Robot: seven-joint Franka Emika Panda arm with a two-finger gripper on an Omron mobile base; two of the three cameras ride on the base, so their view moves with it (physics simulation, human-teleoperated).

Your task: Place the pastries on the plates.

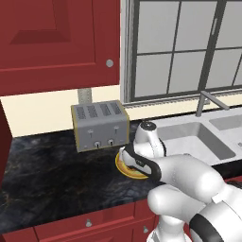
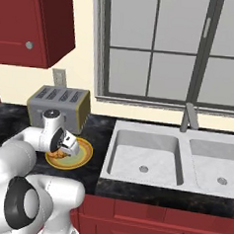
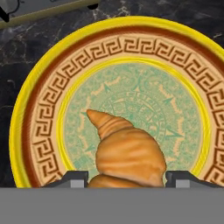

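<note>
Directly over a round plate (image 3: 39,113) with a yellow rim, a brown key-pattern band and a pale green centre, the robot's two-finger gripper (image 3: 127,178) hangs with its dark fingertips on either side of a golden-brown curved croissant (image 3: 127,153). The croissant sits over the near part of the plate's green centre. The plate lies on a dark marbled stone counter (image 1: 42,170), just in front of a grey four-slot metal toaster (image 1: 100,125). A pale double sink (image 2: 150,158) lies to the right.
</note>
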